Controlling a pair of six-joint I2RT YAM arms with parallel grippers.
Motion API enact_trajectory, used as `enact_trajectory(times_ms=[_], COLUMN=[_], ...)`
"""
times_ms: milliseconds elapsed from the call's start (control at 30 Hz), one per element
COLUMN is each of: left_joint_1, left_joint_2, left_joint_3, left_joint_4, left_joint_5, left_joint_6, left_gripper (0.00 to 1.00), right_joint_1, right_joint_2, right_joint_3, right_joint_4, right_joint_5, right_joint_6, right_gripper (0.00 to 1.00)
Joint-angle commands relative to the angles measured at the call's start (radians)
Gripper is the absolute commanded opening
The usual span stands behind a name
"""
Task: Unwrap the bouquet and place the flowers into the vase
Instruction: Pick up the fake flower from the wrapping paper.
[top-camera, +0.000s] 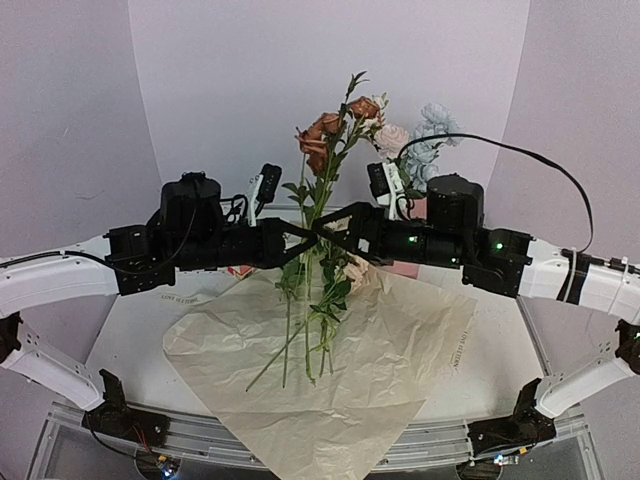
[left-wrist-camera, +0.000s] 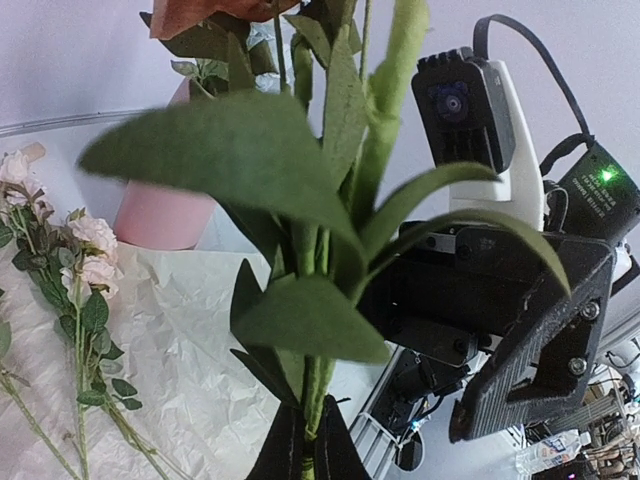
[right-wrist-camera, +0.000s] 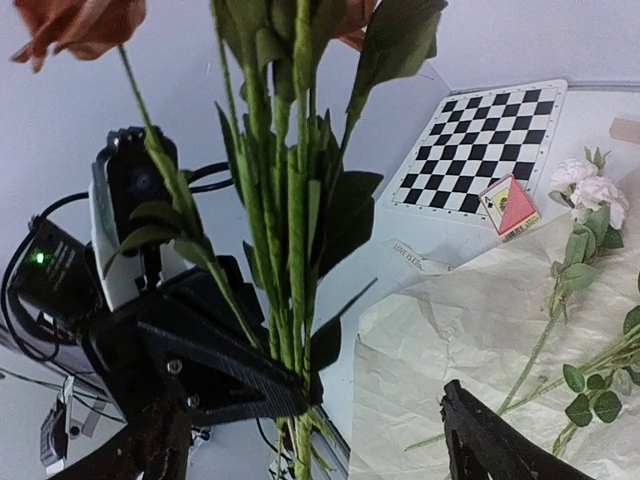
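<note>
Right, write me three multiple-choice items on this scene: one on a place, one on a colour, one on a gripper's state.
1. Where is the paper?
A) crumpled on the floor
B) spread flat on the table
C) hanging on the back wall

2. What colour is the vase?
A) pink
B) blue
C) green

3. How is the left gripper?
A) open and empty
B) shut on a toy block
C) shut on the flower stems

Answers:
1 B, the sheet lies unfolded under the arms.
2 A, it shows pink in the left wrist view.
3 C, its fingers pinch the stems, which stand upright.
</note>
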Motion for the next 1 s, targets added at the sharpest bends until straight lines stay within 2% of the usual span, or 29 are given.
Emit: enact_trajectory(times_ms=[0,167,367,533,633,767,900,967], left_joint_1=[-0.005,-0.011,-0.014,-0.016,-0.018,-0.019,-0.02,-0.021], left_joint_2=[0.037,0.057,0.069,0.089,0.098,0.104,0.111,0.114], left_joint_3=[0.021,0.029,0.029,0.04,0.046,0.052,0.062,0.072], left_joint_4=[0.056,0.051,0.039,0.025,0.003,-0.016,-0.05,-0.073], left_joint_5=[0.027,0.005,-0.011,-0.017,-0.025,-0.043,-0.081,-0.106], left_joint_6=[0.029,0.035,0.04,0.05,0.057,0.066,0.081,0.094], left_gripper=[0.02,0.02,0.02,0.02,0.02,0.02,0.03,0.04], right_joint_1=[0.035,0.057,0.06,0.062,0.062,0.063,0.062,0.063], right_joint_2=[0.056,0.089,0.089,0.131,0.147,0.162,0.185,0.19], right_joint_3=[0.094,0.12,0.115,0.169,0.182,0.196,0.228,0.229], right_joint_4=[-0.066,-0.074,-0.095,-0.136,-0.147,-0.156,-0.199,-0.211], right_joint_5=[0.138,0.198,0.3,0.295,0.296,0.288,0.287,0.297], right_joint_6=[0.014,0.02,0.049,0.038,0.035,0.028,0.01,0.007], right_gripper=[0.89,0.85,0.7,0.68,0.56,0.5,0.36,0.26])
